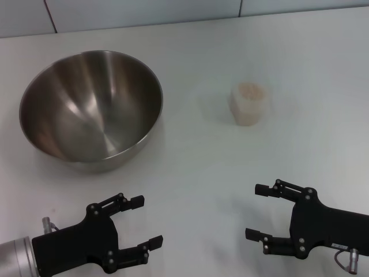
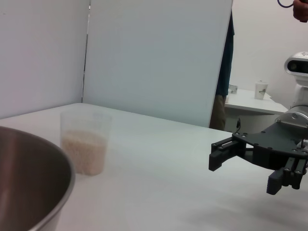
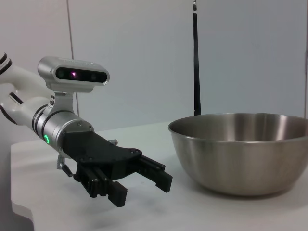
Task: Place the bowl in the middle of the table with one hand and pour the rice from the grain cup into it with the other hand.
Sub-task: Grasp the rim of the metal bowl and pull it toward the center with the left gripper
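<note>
The steel bowl (image 1: 91, 107) stands empty on the left part of the white table (image 1: 196, 167). The grain cup (image 1: 249, 104) stands upright to the right of the middle, with rice (image 1: 251, 89) inside. My left gripper (image 1: 147, 222) is open and empty near the front edge, in front of the bowl. My right gripper (image 1: 254, 211) is open and empty near the front edge, in front of the cup. The left wrist view shows the bowl's rim (image 2: 29, 183), the cup (image 2: 85, 144) and the right gripper (image 2: 243, 171). The right wrist view shows the bowl (image 3: 240, 154) and the left gripper (image 3: 142, 189).
Grey wall panels (image 1: 144, 11) stand along the table's far edge. In the left wrist view a second table with a paper cup (image 2: 261, 89) stands beyond the panel, and a person (image 2: 224, 72) stands partly behind it.
</note>
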